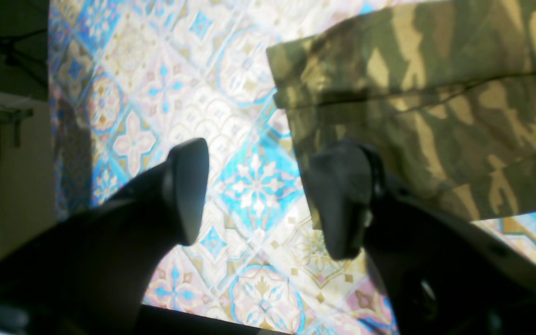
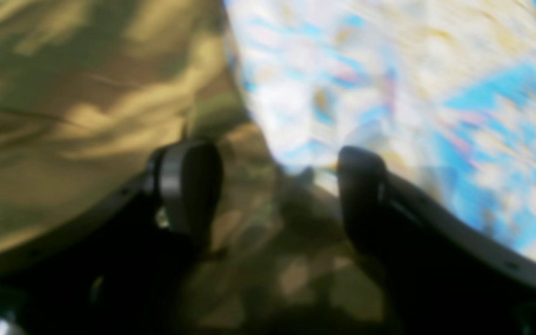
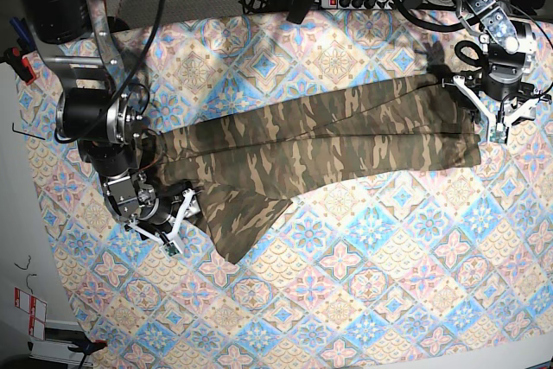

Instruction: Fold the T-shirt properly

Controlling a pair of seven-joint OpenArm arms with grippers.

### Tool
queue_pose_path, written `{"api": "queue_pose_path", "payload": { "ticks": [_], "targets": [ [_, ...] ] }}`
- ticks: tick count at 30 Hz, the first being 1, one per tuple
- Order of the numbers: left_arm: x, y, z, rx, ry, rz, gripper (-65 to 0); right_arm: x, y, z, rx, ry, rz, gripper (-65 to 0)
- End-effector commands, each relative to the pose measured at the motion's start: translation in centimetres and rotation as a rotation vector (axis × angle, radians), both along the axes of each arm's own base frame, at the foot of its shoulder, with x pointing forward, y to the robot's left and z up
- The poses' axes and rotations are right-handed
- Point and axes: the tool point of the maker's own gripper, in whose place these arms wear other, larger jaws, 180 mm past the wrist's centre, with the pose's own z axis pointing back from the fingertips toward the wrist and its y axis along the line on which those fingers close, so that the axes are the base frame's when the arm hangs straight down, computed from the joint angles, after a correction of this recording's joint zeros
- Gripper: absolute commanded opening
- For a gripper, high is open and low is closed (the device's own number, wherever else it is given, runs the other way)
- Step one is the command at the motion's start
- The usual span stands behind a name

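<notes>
Shirt: the T-shirt (image 3: pixel 315 140) lies as a long band across the tablecloth (image 3: pixel 380 248), running from about 9 o'clock to 3 o'clock in the base view, already doubled lengthways by the look of it. A loose flap hangs off the band toward 7 o'clock.

Left gripper (image 1: pixel 258 195): at the 3 o'clock end of the band in the base view. Jaws stand well apart with nothing between them. In its wrist view one finger sits over the shirt's corner at 3 o'clock, the other over bare tablecloth at 9 o'clock.

Right gripper (image 2: pixel 279 195): at the 9 o'clock end, by the loose flap. Jaws spread wide, holding nothing. Its view is blurred, but shirt fills the 9 o'clock side and runs under the gap between the fingers.

Step in hand: probably taking hold of both ends for the next fold.

Doing it well: each gripper should straddle the cloth edge, so all layers enter the gap, then drop until the lower finger slides under. Pinch both layers at the left corner, or the fold will open. On the right, gather the flap first, or it will trail out.

Risk: catching the tablecloth with the shirt; thin cloth slipping out of a shallow pinch.
</notes>
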Motion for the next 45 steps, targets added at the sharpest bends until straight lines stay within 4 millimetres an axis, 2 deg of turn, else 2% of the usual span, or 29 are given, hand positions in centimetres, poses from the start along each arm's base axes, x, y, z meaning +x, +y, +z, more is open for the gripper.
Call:
{"api": "queue_pose_path", "payload": {
  "ticks": [1, 3, 6, 14, 17, 20, 22, 25, 26, 29, 32, 38, 45],
  "targets": [
    [0.7, 0.2, 1.2, 0.018, -0.044, -0.007, -28.4, 1.5, -0.2, 1.5, 0.001, -0.034, 0.007, -22.7],
    [1.1, 0.2, 1.5, 0.019, -0.057, -0.006, -28.4, 1.3, -0.1, 1.3, -0.01, -0.029, 0.023, -22.7],
    [1.7, 0.4, 1.8, 0.021, -0.07, -0.002, -28.4, -1.2, 2.5, -1.0, -0.03, 0.023, 0.105, -22.7],
    [3.1, 0.3, 2.5, 0.016, -0.099, -0.002, -28.4, -1.0, 6.4, -0.8, 0.02, 0.011, 0.137, -22.9],
    [3.2, 0.2, 2.3, 0.008, -0.098, 0.0, -28.4, -0.9, 6.3, -0.7, 0.016, 0.012, 0.138, -24.4],
    [3.2, 0.2, 2.2, 0.006, -0.099, -0.001, -28.4, -1.2, 6.2, -1.0, 0.006, 0.029, 0.14, -32.9],
    [3.2, 0.2, 2.2, 0.006, -0.099, -0.001, -28.4, -1.3, 6.1, -1.1, -0.002, 0.04, 0.14, -41.3],
    [3.2, 0.2, 2.1, 0.006, -0.096, 0.0, -28.4, -1.3, 6.0, -1.1, 0.003, 0.046, 0.129, -59.6],
    [3.2, 0.2, 2.1, 0.005, -0.096, 0.0, -28.4, -1.4, 5.9, -1.2, -0.002, 0.054, 0.129, -63.3],
    [3.0, 0.1, 2.0, 0.002, -0.091, 0.001, -28.4, -1.1, 5.5, -1.0, -0.013, 0.053, 0.121, -64.0],
    [2.9, 0.1, 1.9, 0.002, -0.088, 0.001, -28.4, 1.0, 5.4, 0.9, 0.024, -0.008, 0.069, -64.0],
    [2.5, 0.2, -0.3, -0.037, -0.041, 0.006, -28.4, 4.0, 3.4, 4.2, -0.003, -0.06, -0.008, -64.0],
    [2.1, 0.1, -2.1, -0.074, 0.0, 0.015, -28.4, 3.4, 1.0, 5.3, -0.11, -0.104, -0.035, -64.0]
  ]
}}
